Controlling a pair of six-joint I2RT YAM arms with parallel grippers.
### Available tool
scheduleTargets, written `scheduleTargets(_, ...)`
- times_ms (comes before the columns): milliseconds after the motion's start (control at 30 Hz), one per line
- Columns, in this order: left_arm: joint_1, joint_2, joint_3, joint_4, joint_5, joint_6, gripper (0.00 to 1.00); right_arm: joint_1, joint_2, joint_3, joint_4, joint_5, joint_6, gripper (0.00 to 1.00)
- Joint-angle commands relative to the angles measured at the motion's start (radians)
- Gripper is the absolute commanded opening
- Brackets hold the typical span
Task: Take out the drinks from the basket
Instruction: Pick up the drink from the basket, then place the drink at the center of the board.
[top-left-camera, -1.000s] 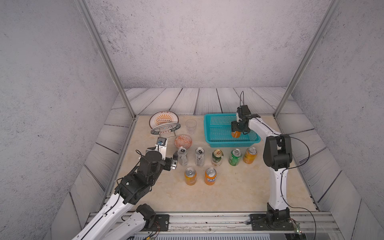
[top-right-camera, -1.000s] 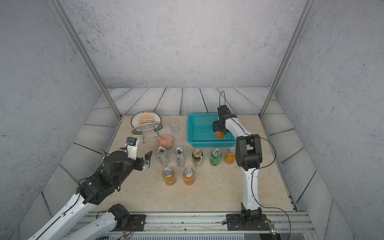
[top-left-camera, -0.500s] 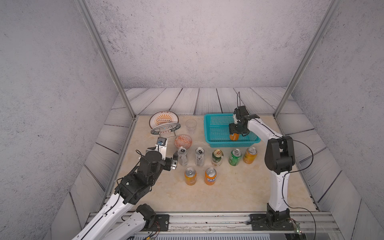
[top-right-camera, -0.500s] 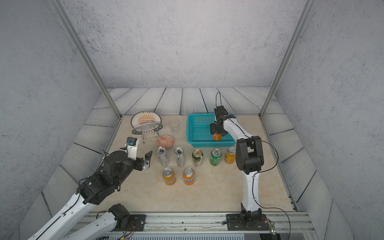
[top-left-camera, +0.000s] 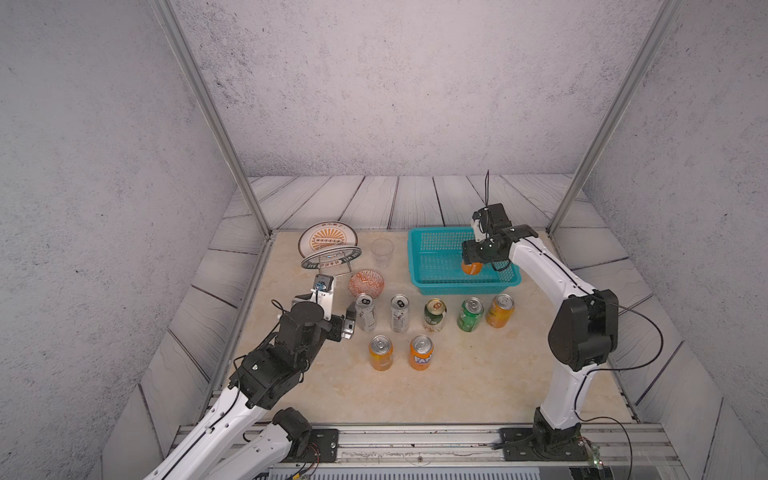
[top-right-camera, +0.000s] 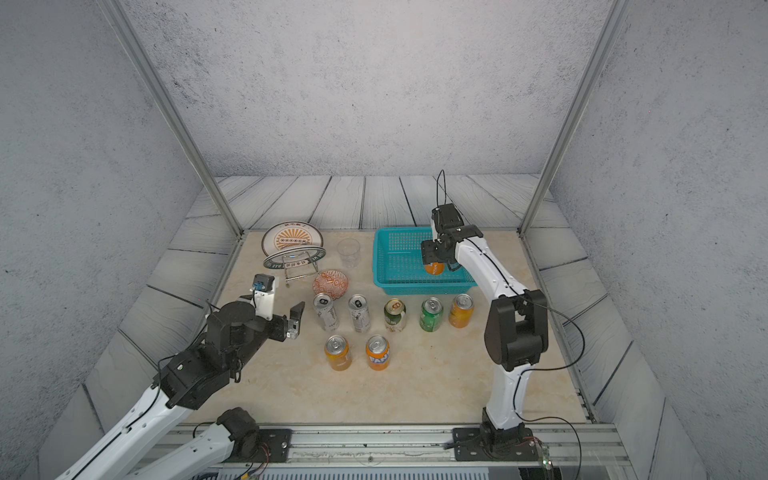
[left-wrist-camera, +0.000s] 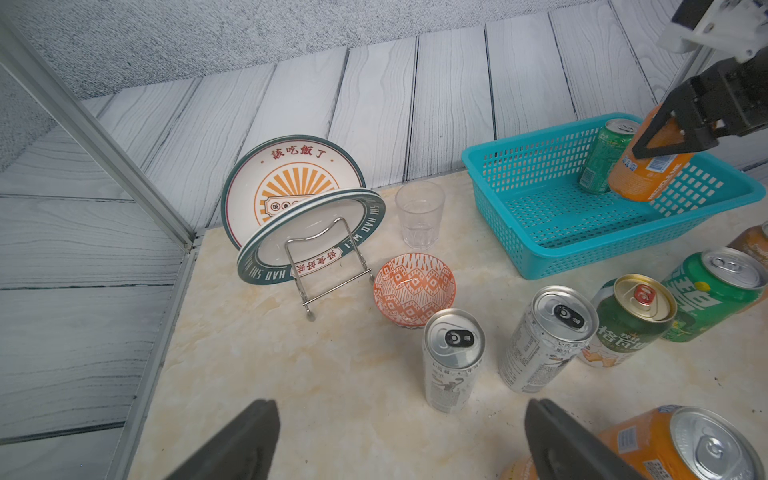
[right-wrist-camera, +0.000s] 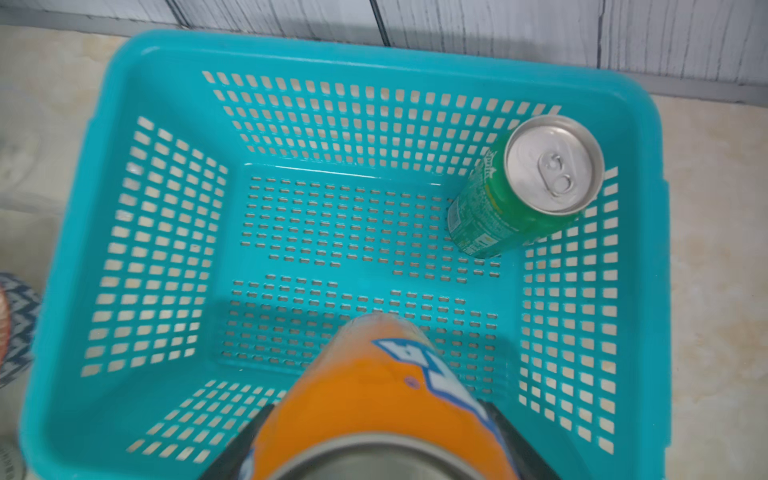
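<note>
An orange can (top-left-camera: 471, 268), clamped in the right gripper (top-left-camera: 478, 255) over the basket (top-left-camera: 457, 287), is to be carried clear to the table (top-left-camera: 457, 382); a green can (right-wrist-camera: 519, 187) inside is not yet taken, and the left gripper (left-wrist-camera: 401, 409) is spread wide, empty.

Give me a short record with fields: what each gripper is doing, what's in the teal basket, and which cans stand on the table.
Right gripper: shut on an orange silver-topped can, over the teal perforated plastic basket
Left gripper: open, empty
In basket: one green silver-topped can, upright in a corner
Beige marble-look table: seven upright cans
Back row: two slim white cans, green-and-cream can, second green can, orange can
Front row: two more orange cans
</note>
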Motion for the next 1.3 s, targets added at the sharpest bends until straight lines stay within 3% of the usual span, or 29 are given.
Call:
scheduleTargets(0,0.007,-0.003,-0.003,0.014,-0.002,-0.003,0.99,0.018,-0.149,-0.023,0.009,-0.016,-0.011,0.62)
scheduleTargets(433,0.007,0.001,-0.006,0.017,0.001,-0.006,0.99,0.145,-0.504,-0.225,-0.044,0.037,0.005,0.62)
scheduleTargets(833,0.007,-0.004,-0.007,0.017,0.001,-0.006,0.99,0.252,-0.809,-0.475,-0.115,0.029,0.129,0.62)
scheduleTargets(1267,0.007,0.003,-0.006,0.019,-0.002,-0.005,0.99,0.34,-0.89,-0.683,-0.042,0.012,0.207,0.61)
